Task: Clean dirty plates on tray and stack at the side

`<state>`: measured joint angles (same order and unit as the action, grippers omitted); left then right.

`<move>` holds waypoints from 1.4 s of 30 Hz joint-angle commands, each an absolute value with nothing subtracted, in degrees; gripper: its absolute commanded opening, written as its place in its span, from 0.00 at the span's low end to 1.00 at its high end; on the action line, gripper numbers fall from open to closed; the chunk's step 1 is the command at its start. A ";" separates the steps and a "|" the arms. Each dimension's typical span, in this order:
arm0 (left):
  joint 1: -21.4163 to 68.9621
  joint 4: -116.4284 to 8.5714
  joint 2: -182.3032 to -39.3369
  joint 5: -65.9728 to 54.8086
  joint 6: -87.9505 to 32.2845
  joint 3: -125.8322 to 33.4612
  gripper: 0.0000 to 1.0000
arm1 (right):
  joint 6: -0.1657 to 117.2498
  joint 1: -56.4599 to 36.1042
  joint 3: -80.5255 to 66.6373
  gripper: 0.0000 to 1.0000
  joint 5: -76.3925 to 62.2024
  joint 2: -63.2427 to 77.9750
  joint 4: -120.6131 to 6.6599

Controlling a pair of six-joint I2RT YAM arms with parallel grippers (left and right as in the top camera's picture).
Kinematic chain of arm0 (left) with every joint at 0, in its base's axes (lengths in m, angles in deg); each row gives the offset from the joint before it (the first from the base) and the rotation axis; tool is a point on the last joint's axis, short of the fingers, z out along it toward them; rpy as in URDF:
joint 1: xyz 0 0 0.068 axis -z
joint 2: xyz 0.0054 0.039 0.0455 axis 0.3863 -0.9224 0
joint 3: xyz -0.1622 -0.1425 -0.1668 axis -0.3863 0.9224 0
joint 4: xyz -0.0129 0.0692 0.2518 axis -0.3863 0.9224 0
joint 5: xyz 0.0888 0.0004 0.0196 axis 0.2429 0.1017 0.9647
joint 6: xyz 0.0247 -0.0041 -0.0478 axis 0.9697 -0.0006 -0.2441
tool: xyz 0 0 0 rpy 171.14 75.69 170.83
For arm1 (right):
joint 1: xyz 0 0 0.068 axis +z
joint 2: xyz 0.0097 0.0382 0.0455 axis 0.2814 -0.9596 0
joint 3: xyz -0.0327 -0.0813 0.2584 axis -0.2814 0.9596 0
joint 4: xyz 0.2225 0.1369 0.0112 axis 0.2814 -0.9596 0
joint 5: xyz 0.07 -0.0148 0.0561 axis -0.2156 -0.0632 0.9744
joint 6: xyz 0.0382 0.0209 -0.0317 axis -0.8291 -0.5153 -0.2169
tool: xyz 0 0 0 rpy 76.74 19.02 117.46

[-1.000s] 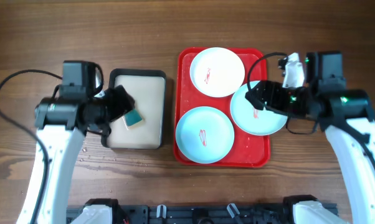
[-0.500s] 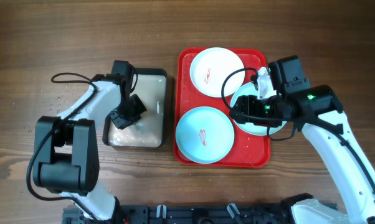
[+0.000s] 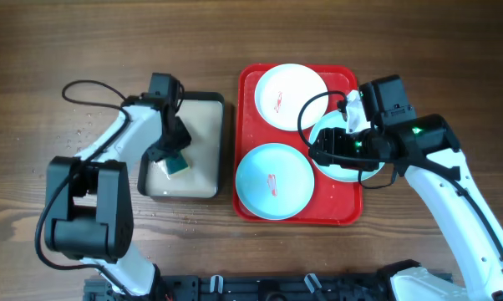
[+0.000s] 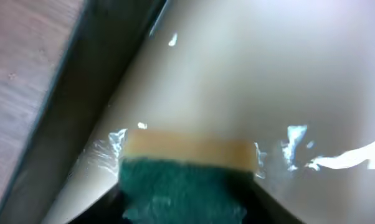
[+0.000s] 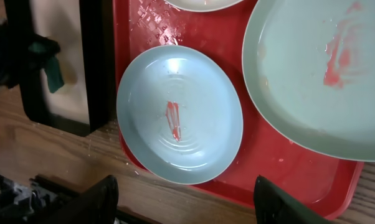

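Observation:
The red tray (image 3: 339,202) holds three plates: a white one (image 3: 291,96) at the back, a light blue one (image 3: 273,181) at the front left, and a light blue one (image 3: 345,170) at the right. All three have red smears. My right gripper (image 3: 317,150) hangs open and empty above the right blue plate's left edge. In the right wrist view the front blue plate (image 5: 180,113) lies below the open fingers (image 5: 103,200), the other blue plate (image 5: 318,74) at the upper right. My left gripper (image 3: 173,155) is shut on a green and yellow sponge (image 4: 182,177) over cream liquid.
A smaller black-rimmed tray (image 3: 223,142) of cream liquid stands left of the red tray; its rim also shows in the right wrist view (image 5: 97,62). Bare wooden table lies all around. Water droplets dot the wood at the far left.
The left arm has swung in over the black-rimmed tray, and the sponge in its gripper shows again. The right gripper moved left over the right blue plate, then held still.

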<state>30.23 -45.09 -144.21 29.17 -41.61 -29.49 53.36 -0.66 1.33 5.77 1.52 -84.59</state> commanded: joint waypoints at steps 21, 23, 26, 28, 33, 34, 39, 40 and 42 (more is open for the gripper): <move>32.33 -48.85 -141.56 21.91 -35.95 -24.94 0.27 | 56.12 -0.38 16.15 0.68 9.00 1.08 -79.02; 32.31 -50.27 -141.61 21.87 -35.97 -24.44 0.04 | 58.94 -0.38 16.80 0.67 9.40 1.08 -77.80; 32.31 -47.47 -140.75 19.31 -35.95 -27.10 0.04 | 58.87 -0.24 16.80 0.62 9.26 1.08 -77.36; 32.31 -42.90 -139.53 17.13 -35.91 -31.69 0.04 | 57.08 0.89 16.80 0.59 7.58 0.38 -76.99; 32.33 -30.62 -135.53 14.29 -35.06 -43.13 0.04 | 51.05 6.20 16.80 0.52 0.63 -6.79 -72.86; 32.33 -29.44 -134.87 14.00 -35.06 -44.07 0.04 | 48.93 6.75 16.80 0.46 -2.49 -8.51 -72.22; 32.37 -26.07 -132.99 9.54 -33.55 -44.44 0.04 | 47.33 6.90 16.80 0.40 -4.29 -17.36 -64.18; 32.40 -25.46 -133.02 8.87 -33.55 -44.42 0.04 | 47.33 6.90 16.80 0.32 -3.91 -18.52 -62.89; 33.03 -25.28 -133.02 8.54 -33.55 -44.39 0.04 | 46.80 6.90 16.80 0.17 -3.52 -19.68 -61.49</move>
<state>32.11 -25.55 -133.67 11.42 -34.84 -43.96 47.90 6.84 16.61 -3.24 -17.80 -62.80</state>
